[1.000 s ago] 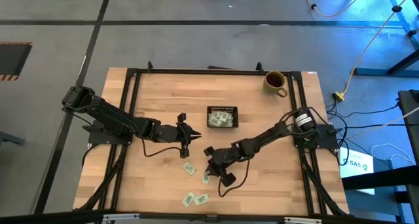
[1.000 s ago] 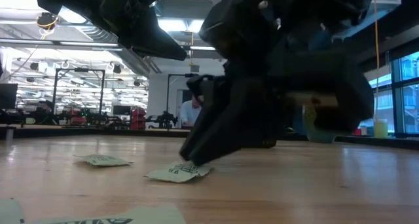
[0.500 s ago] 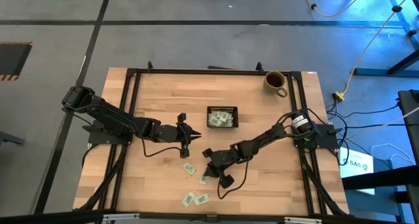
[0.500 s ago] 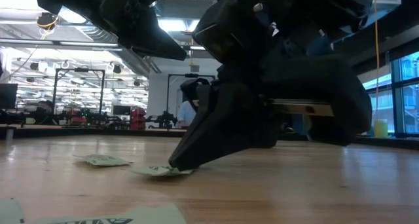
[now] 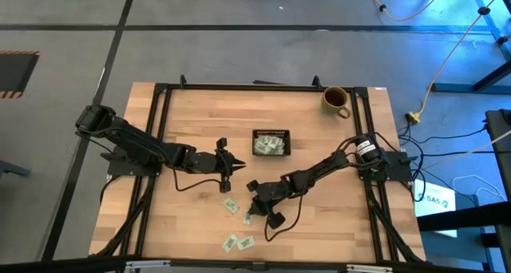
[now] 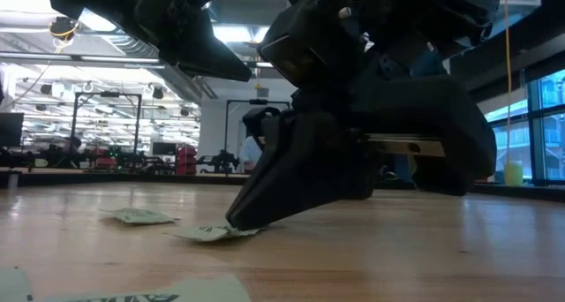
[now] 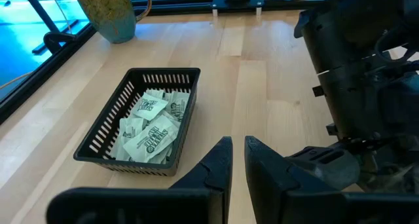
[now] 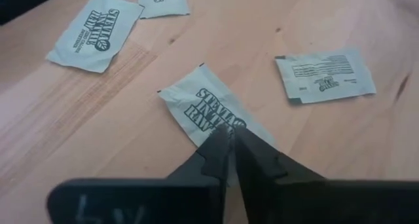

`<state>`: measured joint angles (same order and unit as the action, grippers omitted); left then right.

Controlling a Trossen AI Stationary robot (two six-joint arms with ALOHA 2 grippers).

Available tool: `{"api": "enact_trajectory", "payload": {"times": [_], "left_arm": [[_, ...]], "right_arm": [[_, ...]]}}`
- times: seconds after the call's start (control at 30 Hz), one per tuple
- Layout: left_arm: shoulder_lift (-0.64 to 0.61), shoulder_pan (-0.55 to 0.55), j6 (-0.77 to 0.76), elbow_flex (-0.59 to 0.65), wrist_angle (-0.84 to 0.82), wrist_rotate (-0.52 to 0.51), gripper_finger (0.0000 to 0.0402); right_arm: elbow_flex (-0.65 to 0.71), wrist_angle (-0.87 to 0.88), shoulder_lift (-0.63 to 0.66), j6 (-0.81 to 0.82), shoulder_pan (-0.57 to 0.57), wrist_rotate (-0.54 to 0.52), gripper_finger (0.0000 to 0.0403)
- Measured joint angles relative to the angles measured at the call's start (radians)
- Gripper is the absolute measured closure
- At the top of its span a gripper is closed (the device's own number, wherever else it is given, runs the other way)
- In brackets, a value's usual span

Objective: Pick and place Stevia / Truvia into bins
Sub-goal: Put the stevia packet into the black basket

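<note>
From above we saw the left gripper point(image 5: 227, 176) hanging over bare wood left of the middle of the table point(image 5: 192, 113), well apart from any packet. Its own wrist camera showed what the overhead could not: the two dark fingers point(image 7: 219, 166) stood nearly together with only a thin gap and nothing between them, so we called it clenched on nothing.

Just right of it, near the table's centre, sat the black tray point(image 5: 271, 143). In the overhead view it was a small dark box with pale contents; the left wrist view made out its slotted walls point(image 7: 108, 131) and a heap of Stevia packets point(image 7: 149, 128) lying inside it. The same view caught the olive mug point(image 7: 112, 12) beyond the tray, which the overhead placed at the far right corner point(image 5: 336, 100).

Nearer us and right of the left gripper, the right gripper point(image 5: 251, 215) was down at the table on one loose packet point(image 5: 248, 218). The low view showed its tips meeting that packet's edge point(image 6: 208, 233) on the wood. Only the right wrist view showed the grip itself: the fingertips point(image 8: 221, 145) were pinched together on the near end of the packet point(image 8: 203, 109), which lay flat. Three more loose packets point(image 8: 95, 32) lay around it there, apart from it; from above we counted others point(image 5: 238, 243) on the near side.
</note>
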<state>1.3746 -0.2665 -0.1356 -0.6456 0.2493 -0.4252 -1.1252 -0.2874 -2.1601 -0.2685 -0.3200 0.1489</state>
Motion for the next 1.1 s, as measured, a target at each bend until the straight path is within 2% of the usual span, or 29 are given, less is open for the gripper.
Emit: {"api": "enact_trajectory", "payload": {"times": [0.27,0.4,1.1], "left_arm": [[0.000,0.000,0.000,0.000,0.000,0.000,0.0366],[0.000,0.000,0.000,0.000,0.000,0.000,0.0368],[0.000,0.000,0.000,0.000,0.000,0.000,0.0366]], "right_arm": [[0.001,-0.002,0.000,0.002,0.000,0.003,0.0322],[0.001,-0.002,0.000,0.004,0.000,0.002,0.0315],[0.000,0.050,0.005,0.005,0.003,-0.023,0.0359]]}}
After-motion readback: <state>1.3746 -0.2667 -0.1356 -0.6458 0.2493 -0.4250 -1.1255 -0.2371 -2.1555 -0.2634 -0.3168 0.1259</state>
